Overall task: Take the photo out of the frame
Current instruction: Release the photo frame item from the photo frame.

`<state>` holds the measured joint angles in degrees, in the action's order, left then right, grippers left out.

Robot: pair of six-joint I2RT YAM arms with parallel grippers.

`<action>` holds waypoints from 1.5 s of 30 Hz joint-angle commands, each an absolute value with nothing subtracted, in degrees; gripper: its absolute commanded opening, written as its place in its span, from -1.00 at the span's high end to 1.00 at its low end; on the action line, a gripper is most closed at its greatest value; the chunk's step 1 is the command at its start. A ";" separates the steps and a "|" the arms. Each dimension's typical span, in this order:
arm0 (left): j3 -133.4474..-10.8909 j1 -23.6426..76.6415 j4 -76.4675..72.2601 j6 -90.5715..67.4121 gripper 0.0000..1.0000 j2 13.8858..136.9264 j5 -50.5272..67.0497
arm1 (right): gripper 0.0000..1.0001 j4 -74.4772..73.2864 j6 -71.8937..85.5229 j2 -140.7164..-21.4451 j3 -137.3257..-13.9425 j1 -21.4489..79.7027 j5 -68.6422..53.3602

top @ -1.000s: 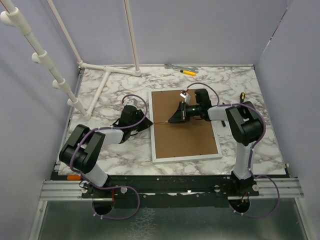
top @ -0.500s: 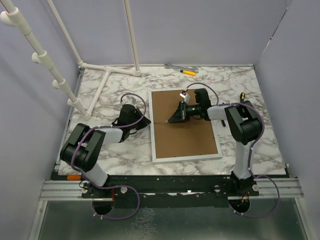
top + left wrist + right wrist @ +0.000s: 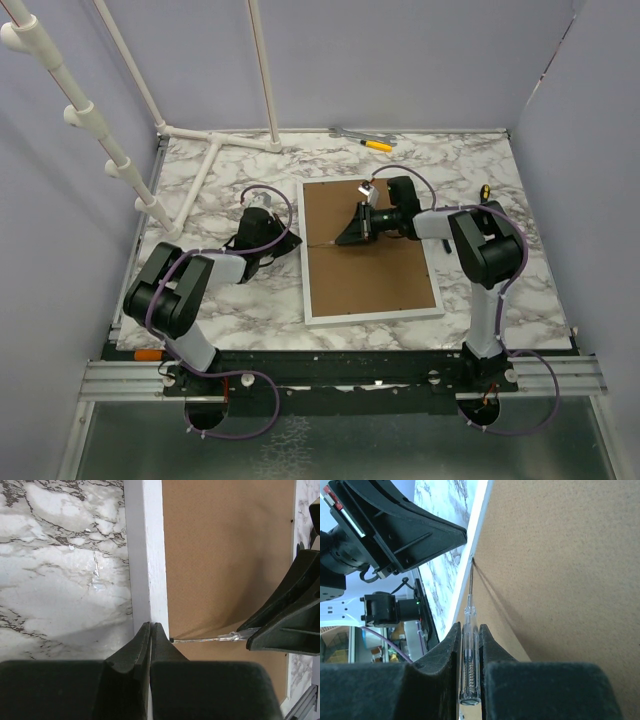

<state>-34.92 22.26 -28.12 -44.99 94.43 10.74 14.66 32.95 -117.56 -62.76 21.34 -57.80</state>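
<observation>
The frame (image 3: 370,316) lies face down on the marble table, its brown back (image 3: 375,275) up. The photo is hidden under that back. My right gripper (image 3: 342,240) is shut on a clear-handled screwdriver (image 3: 470,650), lying low over the back. The screwdriver's tip (image 3: 172,640) sits at the seam between the back and the frame's left white rail (image 3: 150,555). My left gripper (image 3: 150,625) is shut with nothing in it, its tips resting on that rail right beside the screwdriver tip. In the top view the left gripper (image 3: 295,243) meets the frame's left edge.
A white pipe stand (image 3: 200,160) occupies the back left corner. A yellow-handled tool (image 3: 377,145) and a metal tool (image 3: 345,132) lie along the back edge. Another screwdriver (image 3: 486,192) lies right of the frame, behind the right arm.
My left gripper has shut and its arm has shifted slightly at the frame's left edge. The right gripper and the screwdriver have stayed in place.
</observation>
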 commanded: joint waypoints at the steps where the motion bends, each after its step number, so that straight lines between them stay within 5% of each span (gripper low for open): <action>1: -35.13 23.73 -27.42 -45.74 0.92 97.13 16.41 | 0.99 12.02 31.91 -118.86 -64.26 25.48 -55.25; 21: -33.55 23.82 -29.27 -46.53 0.83 97.77 18.24 | 0.99 -5.19 27.89 -115.58 -72.89 27.42 -48.91; 45: -31.03 29.44 -32.52 -50.36 0.85 96.07 17.32 | 0.99 -42.16 29.86 -121.56 -109.09 40.94 -25.71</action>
<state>-33.08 24.16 -34.11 -47.64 95.81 7.42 -45.25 26.15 -119.24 -102.37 36.01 -22.24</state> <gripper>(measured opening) 0.084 0.139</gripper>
